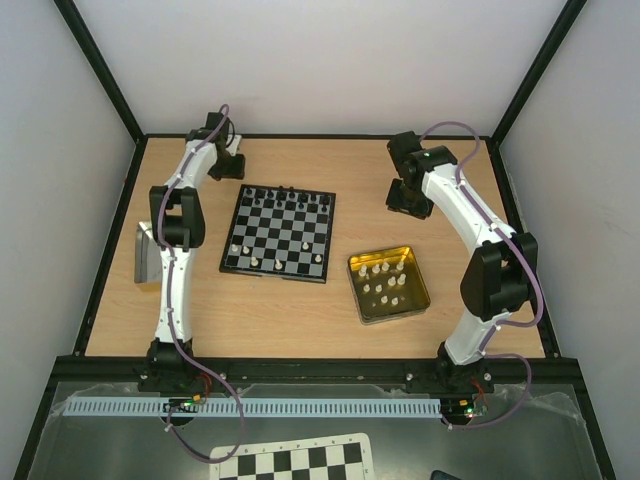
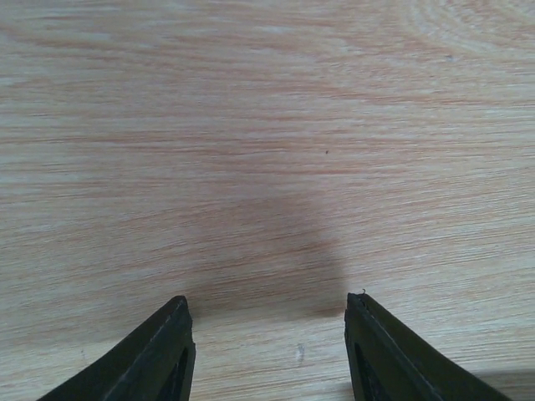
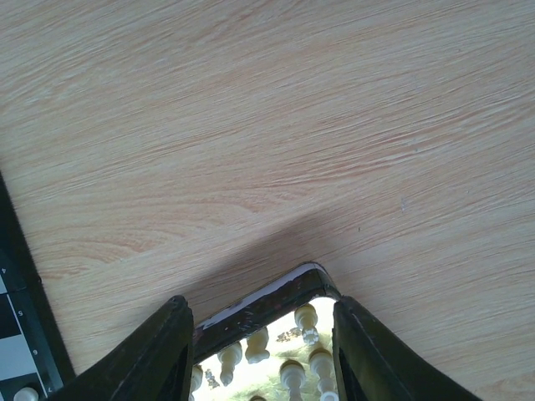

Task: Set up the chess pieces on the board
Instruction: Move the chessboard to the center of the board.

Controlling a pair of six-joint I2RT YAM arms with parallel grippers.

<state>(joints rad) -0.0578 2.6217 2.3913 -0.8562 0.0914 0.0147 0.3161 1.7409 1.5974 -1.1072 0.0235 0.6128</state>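
The board (image 1: 280, 233) lies at mid-table, its edge also showing in the right wrist view (image 3: 18, 276). Black chess pieces (image 1: 285, 197) fill its far rows, and a few cream-white pieces (image 1: 279, 265) stand on its near rows. More white pieces (image 1: 385, 280) lie in the gold tin (image 1: 362, 300), whose corner (image 3: 276, 296) shows between the right fingers. My left gripper (image 1: 228, 158) sits low past the board's far left corner, open over bare wood (image 2: 267, 305). My right gripper (image 1: 405, 197) hangs beyond the tin, open and holding nothing (image 3: 259, 311).
A grey box-like object (image 1: 148, 255) sits by the left arm at the table's left edge. A larger printed checkered sheet (image 1: 300, 462) lies below the arm bases. Black frame posts and white walls enclose the table.
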